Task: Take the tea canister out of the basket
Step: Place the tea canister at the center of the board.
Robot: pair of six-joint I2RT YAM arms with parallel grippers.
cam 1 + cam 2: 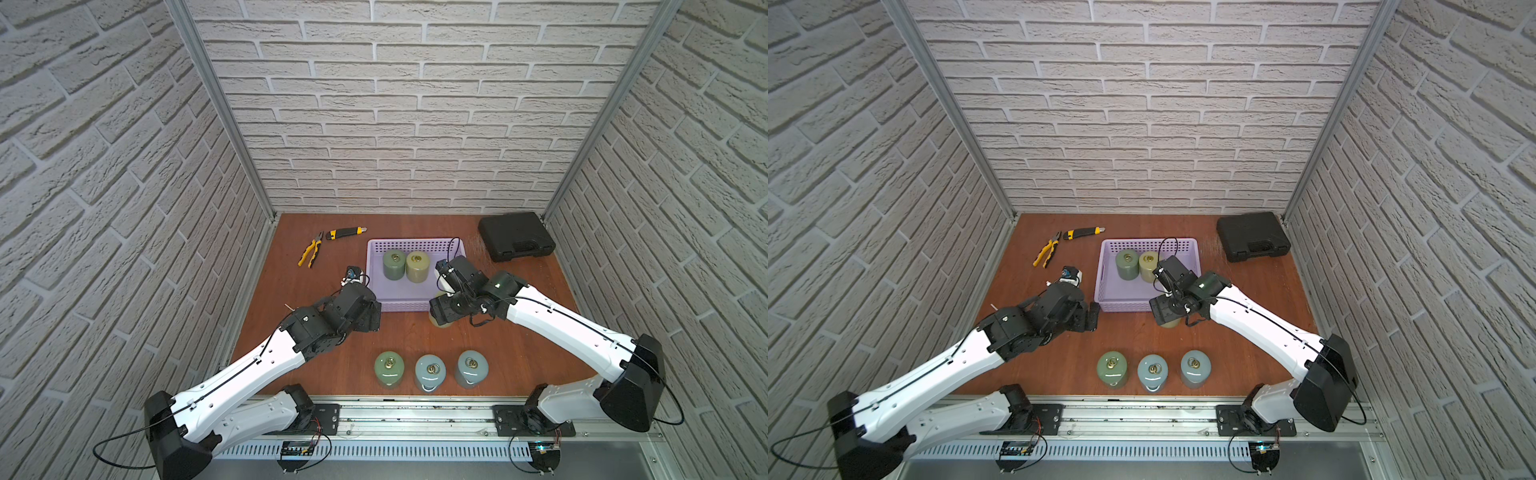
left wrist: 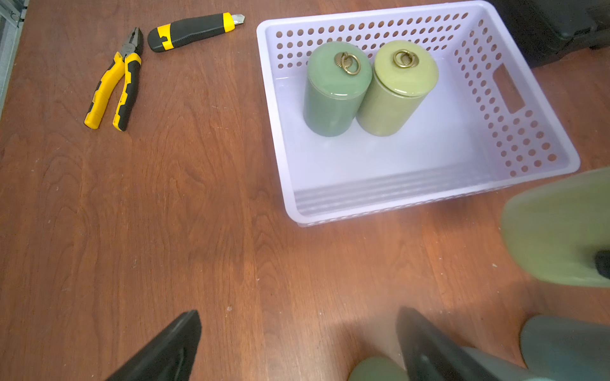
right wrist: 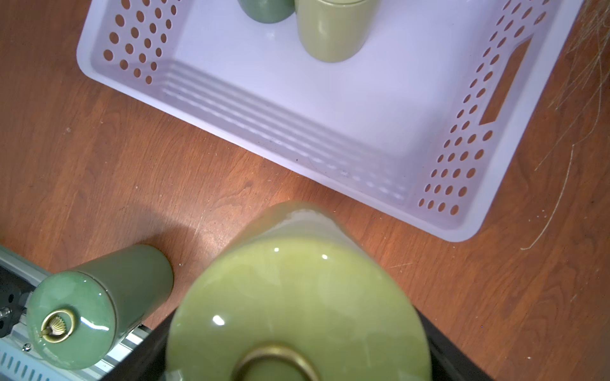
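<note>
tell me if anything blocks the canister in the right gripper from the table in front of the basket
Nothing visible does. The yellow-green canister in the right gripper is outside the basket, past its near wall, with bare table around it.

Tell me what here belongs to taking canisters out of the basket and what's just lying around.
In the job: lavender basket; dark green canister and olive canister inside it; held canister in the right fingers, outside it; front row: sage-green canister, middle grey-blue canister, end grey-blue canister.
Lying about: pliers; utility knife; black case.
</note>
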